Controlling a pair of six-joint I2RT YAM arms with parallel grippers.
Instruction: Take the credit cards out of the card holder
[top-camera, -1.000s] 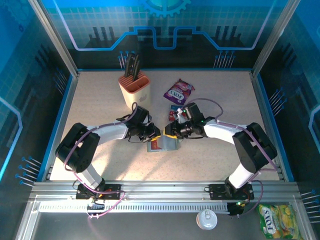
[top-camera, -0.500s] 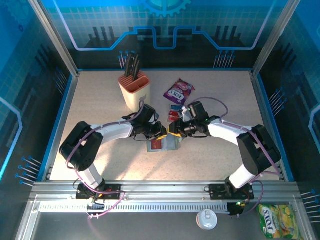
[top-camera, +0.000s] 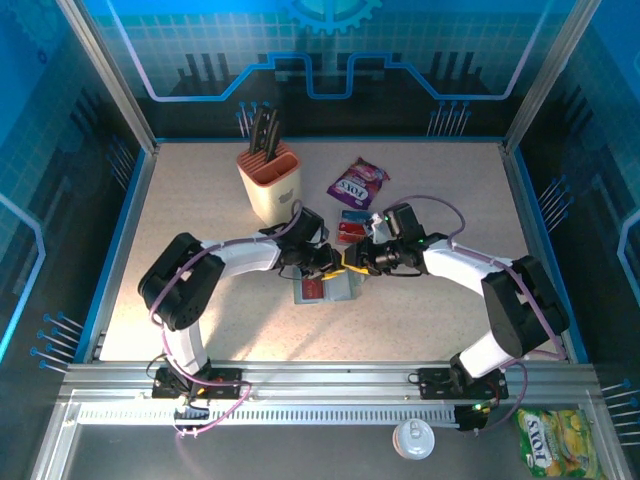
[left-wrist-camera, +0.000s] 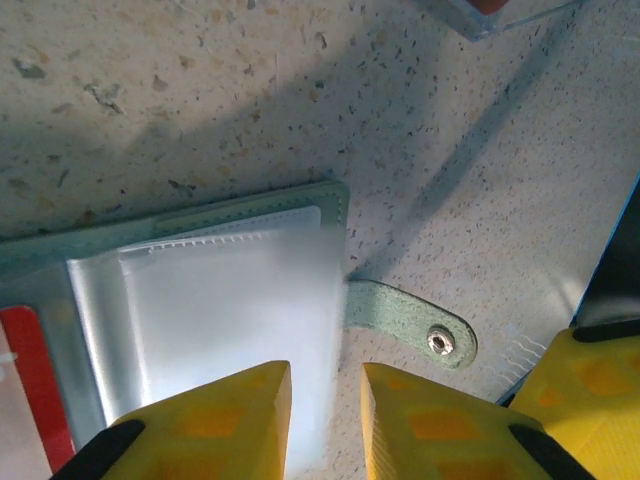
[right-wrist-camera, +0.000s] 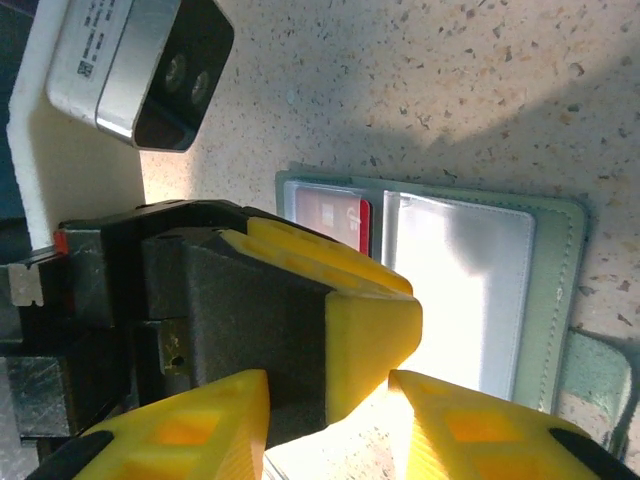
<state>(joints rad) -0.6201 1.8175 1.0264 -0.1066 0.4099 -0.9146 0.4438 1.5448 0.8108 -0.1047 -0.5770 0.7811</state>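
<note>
Over the card holder both my arms meet, left gripper narrowly parted, right gripper spread wider

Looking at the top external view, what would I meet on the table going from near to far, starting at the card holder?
card holder → loose credit cards → purple snack packet. The knife block is left out, since it lies about level with the packet.

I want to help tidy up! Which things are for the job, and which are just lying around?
For the job: flat grey-blue bifold card holder; small red and blue plastic cards.
Lying about: beige-and-orange knife block; purple snack packet.
</note>
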